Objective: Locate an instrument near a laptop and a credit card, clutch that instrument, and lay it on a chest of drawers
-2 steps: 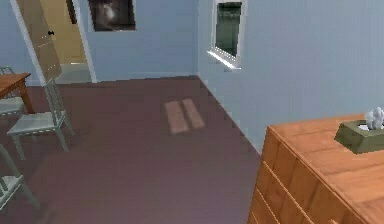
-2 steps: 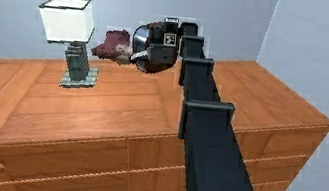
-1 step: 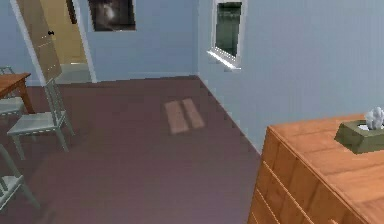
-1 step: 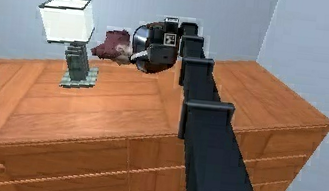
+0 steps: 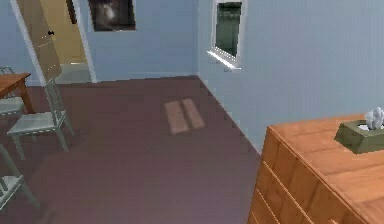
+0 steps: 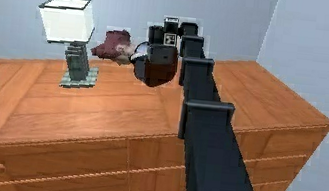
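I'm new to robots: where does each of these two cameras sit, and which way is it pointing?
Forward view: mounted on the robot, looking ahead and somewhat down across the floor toward a doorway and a window.
Arm side view: fixed on the robot's body, looking out sideways at a lamp by the wall; the arm and gripper reach into it.
Shared: the chest of drawers.

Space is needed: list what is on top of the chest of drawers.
A white-shaded lamp and a tissue box stand there. The arm covers a strip; a dark red thing shows at the hand.
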